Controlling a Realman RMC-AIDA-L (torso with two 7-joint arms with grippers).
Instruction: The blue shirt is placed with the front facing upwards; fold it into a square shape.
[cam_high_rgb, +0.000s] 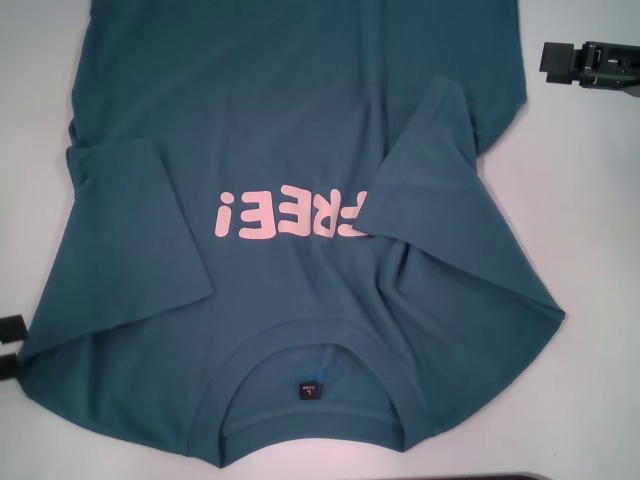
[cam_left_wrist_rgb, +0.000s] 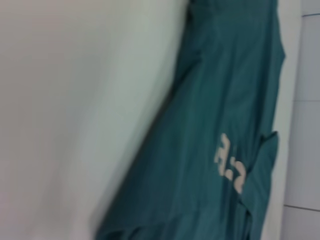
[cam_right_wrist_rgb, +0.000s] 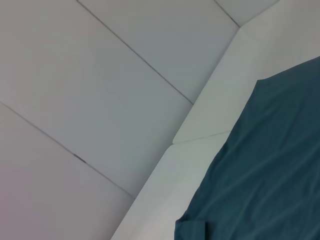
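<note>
Lying flat on the white table (cam_high_rgb: 590, 200), the blue shirt (cam_high_rgb: 290, 130) fills most of the head view, with its front side up. Nearest to the camera, at the lower centre of the frame, is the round neck with a small dark label (cam_high_rgb: 308, 389) inside it. Above the neck, in the middle of the frame, the pink "FREE!" lettering (cam_high_rgb: 290, 215) reads upside down. Both sleeves are folded inward onto the chest: one at the left of the frame, the other at the right, and the right one covers the first letter of the word. The body of the shirt goes on to the upper edge of the frame.

At the lower left edge of the head view, a small dark part of the left gripper (cam_high_rgb: 10, 345) shows just beside the shirt's edge; I cannot tell how its fingers stand. At the upper right of the frame, the right gripper (cam_high_rgb: 592, 62) is over the bare table, apart from the cloth, and its fingers also cannot be judged.
</note>
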